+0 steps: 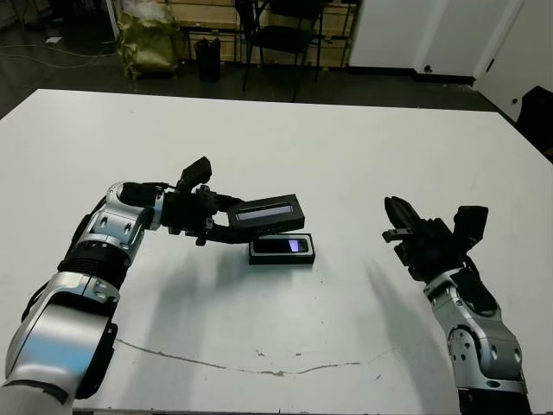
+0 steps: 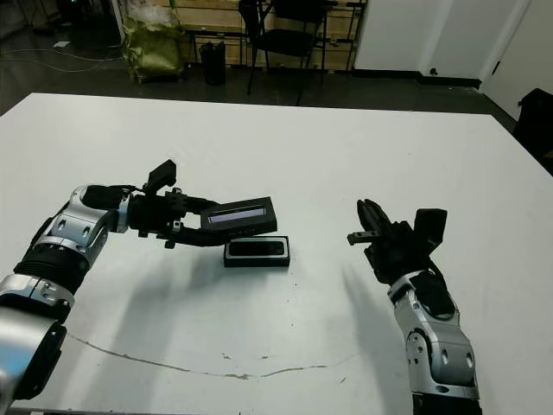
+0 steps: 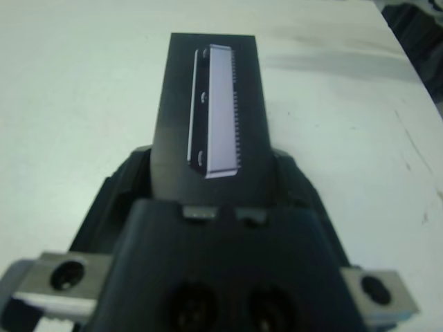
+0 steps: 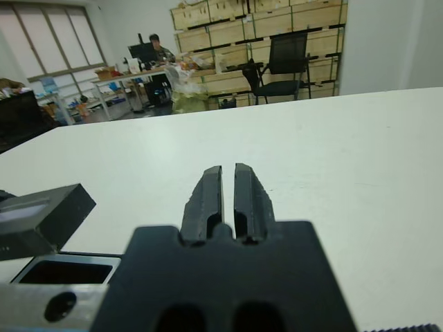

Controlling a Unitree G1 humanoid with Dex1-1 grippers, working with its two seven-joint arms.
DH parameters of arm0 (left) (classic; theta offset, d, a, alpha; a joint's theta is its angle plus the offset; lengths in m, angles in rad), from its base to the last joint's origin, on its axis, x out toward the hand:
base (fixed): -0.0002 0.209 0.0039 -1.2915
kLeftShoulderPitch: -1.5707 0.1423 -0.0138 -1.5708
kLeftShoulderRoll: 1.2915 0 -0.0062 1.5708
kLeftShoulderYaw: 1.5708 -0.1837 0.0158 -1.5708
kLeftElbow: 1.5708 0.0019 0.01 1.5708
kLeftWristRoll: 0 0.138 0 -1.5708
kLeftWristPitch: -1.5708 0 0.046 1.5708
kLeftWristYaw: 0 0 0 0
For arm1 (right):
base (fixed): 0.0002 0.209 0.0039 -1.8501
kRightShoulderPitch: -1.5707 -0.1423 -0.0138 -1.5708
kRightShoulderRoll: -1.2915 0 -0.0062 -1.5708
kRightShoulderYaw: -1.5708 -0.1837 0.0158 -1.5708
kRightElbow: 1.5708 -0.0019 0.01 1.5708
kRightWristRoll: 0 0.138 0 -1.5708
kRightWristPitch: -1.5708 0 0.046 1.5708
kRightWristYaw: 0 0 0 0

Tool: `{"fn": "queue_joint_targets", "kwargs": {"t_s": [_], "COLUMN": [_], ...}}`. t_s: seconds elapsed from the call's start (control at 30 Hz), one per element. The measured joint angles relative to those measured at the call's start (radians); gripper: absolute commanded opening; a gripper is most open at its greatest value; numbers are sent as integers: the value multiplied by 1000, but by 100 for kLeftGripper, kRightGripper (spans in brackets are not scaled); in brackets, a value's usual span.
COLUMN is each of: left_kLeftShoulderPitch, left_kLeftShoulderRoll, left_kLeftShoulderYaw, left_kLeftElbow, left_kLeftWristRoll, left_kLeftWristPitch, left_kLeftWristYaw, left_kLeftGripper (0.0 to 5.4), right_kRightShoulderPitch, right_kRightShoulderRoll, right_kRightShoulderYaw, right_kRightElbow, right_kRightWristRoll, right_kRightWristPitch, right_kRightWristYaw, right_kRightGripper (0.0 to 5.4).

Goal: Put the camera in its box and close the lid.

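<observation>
Your left gripper has its fingers clamped on one end of the lid, a flat black rectangle with a long pale grey-blue stripe on its top face. The lid hangs in the air at centre frame, roughly level, just above and slightly behind the box, not touching it as far as you can tell.

The box sits on the white table at centre frame, just below the lid. It is shallow and black on the outside. The camera lies flat inside it, a slim black bar with a small bluish-purple glossy window near its right end.

Your right gripper hovers at right of frame, well apart from the box, its fingers drawn nearly together with only a thin slit between them and nothing held.

A thin dark crack line runs across the tabletop near the bottom of the frame. Beyond the far edge, at the top of the frame, you see a black chair, a yellow-green bag and a small dark bin. Nothing lies between lid and box.
</observation>
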Motion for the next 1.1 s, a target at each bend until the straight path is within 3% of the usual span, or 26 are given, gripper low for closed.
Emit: {"fn": "queue_joint_targets", "kwargs": {"t_s": [0.27,1.1], "left_kLeftShoulderPitch": [1,-74], "left_kLeftShoulderRoll": [-5,-73], "left_kLeftShoulderYaw": [-5,-54], "left_kLeftElbow": [29,178], "left_kLeftWristRoll": [17,124], "left_kLeftWristPitch": [-59,-132], "left_kLeftWristYaw": [3,19], "left_kLeftGripper": [270,270], "right_kRightShoulderPitch": [0,-2], "right_kRightShoulderRoll": [-1,-1], "right_kRightShoulderYaw": [-2,-8], "right_kRightElbow": [-3,28], "right_kRightWristRoll": [-6,0], "right_kRightWristPitch": [25,-14], "right_kRightWristYaw": [-5,25], "right_kRightGripper": [0,0]}}
